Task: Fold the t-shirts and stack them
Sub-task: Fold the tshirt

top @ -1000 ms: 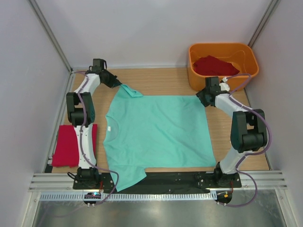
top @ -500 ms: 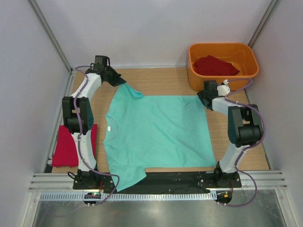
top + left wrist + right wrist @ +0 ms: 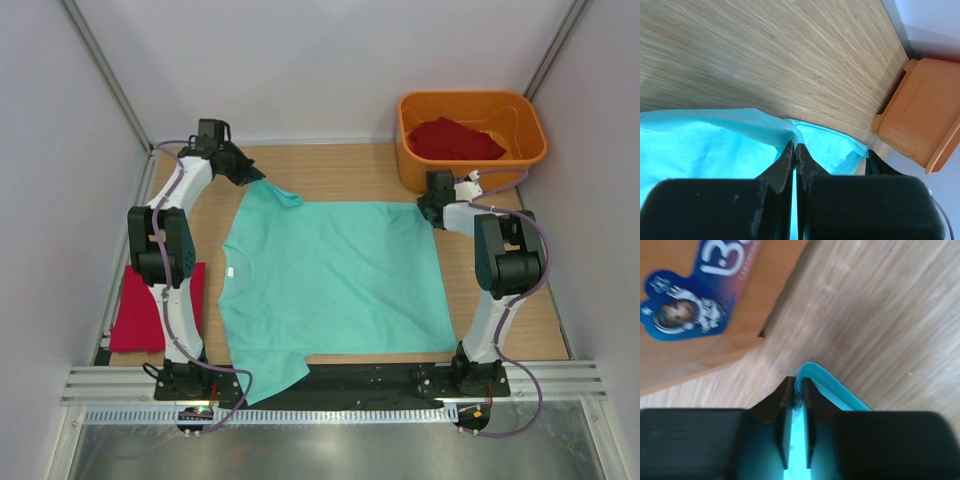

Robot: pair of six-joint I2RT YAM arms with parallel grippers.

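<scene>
A mint-green t-shirt (image 3: 335, 275) lies spread flat in the middle of the table, neck to the left. My left gripper (image 3: 258, 178) is shut on its far sleeve, and the left wrist view shows the fingertips (image 3: 796, 146) pinched on a fold of teal cloth (image 3: 715, 145). At the shirt's far right hem corner my right gripper (image 3: 427, 208) has its jaws nearly together, with the teal hem (image 3: 835, 387) caught between the tips (image 3: 796, 382). A folded deep red t-shirt (image 3: 145, 305) rests at the left edge. Another red t-shirt (image 3: 455, 138) is bunched in the tub.
An orange plastic tub (image 3: 470, 98) stands at the far right corner, just beyond my right gripper; its wall (image 3: 765, 270) carries a blue sticker (image 3: 700, 290). The same tub (image 3: 920, 115) shows in the left wrist view. A black strip (image 3: 370, 378) runs along the near edge.
My right gripper's jaws have closed onto the shirt's far right hem corner. The left arm drew its sleeve slightly outward a second ago and has risen since.
</scene>
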